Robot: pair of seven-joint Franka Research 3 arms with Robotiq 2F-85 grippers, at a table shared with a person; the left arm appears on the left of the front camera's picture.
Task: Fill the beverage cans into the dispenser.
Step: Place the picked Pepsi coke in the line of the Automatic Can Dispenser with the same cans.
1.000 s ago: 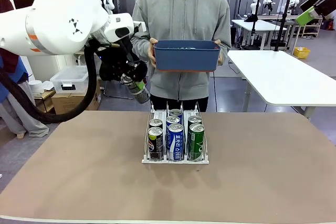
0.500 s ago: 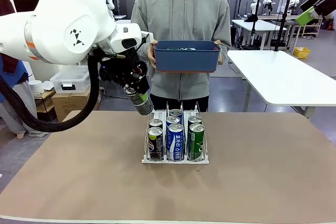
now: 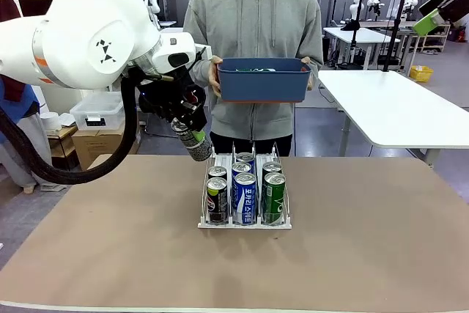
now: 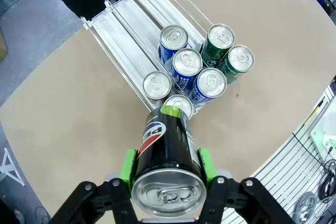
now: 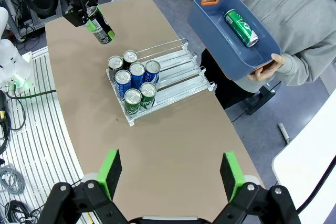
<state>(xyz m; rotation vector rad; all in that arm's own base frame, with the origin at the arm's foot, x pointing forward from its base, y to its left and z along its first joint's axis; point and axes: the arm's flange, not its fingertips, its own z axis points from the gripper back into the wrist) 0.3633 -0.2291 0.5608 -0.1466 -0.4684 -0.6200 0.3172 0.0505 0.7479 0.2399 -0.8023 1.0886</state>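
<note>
Front view: the left jaws clamp a tilted black can [image 3: 196, 144] near the dispenser [image 3: 245, 225]'s far left corner.

Left wrist view: the left lane's rear is bare, so lowering the can there is probably next.

Right wrist view: the right jaws stand apart, empty. A green can [image 5: 241, 27] lies in the person's blue bin [image 5: 226, 51].

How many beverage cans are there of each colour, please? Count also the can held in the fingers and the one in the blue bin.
Black cans: 3
Blue-and-white cans: 3
Green cans: 3
Total: 9
</note>
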